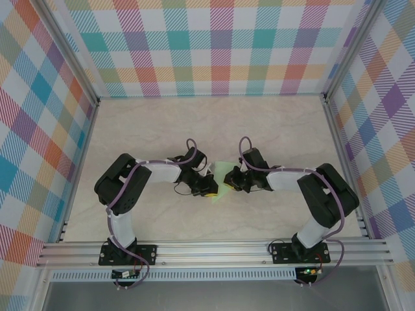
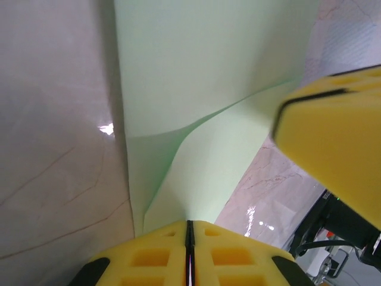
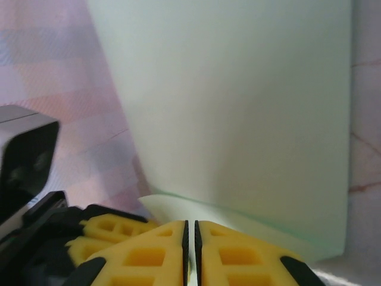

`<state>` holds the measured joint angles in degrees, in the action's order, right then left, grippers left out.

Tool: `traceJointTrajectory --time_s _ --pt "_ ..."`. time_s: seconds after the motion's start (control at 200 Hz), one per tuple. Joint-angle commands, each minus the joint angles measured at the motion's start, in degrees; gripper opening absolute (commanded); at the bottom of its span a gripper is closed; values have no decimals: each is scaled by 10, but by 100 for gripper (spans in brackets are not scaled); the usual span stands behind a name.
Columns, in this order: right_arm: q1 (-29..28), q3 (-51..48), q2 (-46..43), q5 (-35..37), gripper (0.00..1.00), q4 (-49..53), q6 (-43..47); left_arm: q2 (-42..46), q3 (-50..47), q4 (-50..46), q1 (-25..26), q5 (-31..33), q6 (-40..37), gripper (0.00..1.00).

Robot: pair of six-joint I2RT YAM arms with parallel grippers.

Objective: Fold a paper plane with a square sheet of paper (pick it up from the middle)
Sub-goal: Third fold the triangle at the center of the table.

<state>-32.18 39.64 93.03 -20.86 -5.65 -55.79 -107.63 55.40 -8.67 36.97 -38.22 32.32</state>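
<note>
Two robot arms are meeting over the middle of the marble-patterned table (image 1: 155,129), a little nearer its near edge than its far edge, and are both at a pale green sheet of paper (image 1: 222,168). In the overhead view the sheet is hanging between the left gripper (image 1: 211,190) and the right gripper (image 1: 228,181), which are standing just beside each other. Both arms are reaching inward from their bases on the aluminium rail (image 1: 214,249) at the near edge.

From the left wrist, the left gripper (image 2: 189,229) is clenching its yellow fingers (image 2: 149,256) on the lower edge of the paper (image 2: 208,71), with only a thin dark line showing between them. The sheet is rising away from the pinch in two layers, the nearer one bending in a soft curve across the farther one. A yellow finger of the right gripper (image 2: 333,155) is looming at the right of that view.

From the right wrist, the right gripper (image 3: 190,229) is at the paper (image 3: 238,101) with its pads slightly apart. The sheet is standing broad and flat in front of that camera, and a small lip is curling near the fingertips. The left gripper (image 3: 101,235) is showing at the lower left, touching or almost touching the sheet. Checked walls (image 1: 220,45) in many colours are enclosing the table on three sides.
</note>
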Motion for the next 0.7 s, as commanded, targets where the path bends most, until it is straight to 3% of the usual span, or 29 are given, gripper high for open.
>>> traceJointTrajectory --time_s 0.0,0.385,0.695 --pt "4 15 -43 14 14 47 28 0 -1 -54 -5 51 -18 10" --pt "-6 -10 -10 -27 12 -5 30 -6 1 -65 -5 59 -26 8" --pt "2 -19 28 12 12 -19 26 -15 -1 -89 -5 72 -33 7"
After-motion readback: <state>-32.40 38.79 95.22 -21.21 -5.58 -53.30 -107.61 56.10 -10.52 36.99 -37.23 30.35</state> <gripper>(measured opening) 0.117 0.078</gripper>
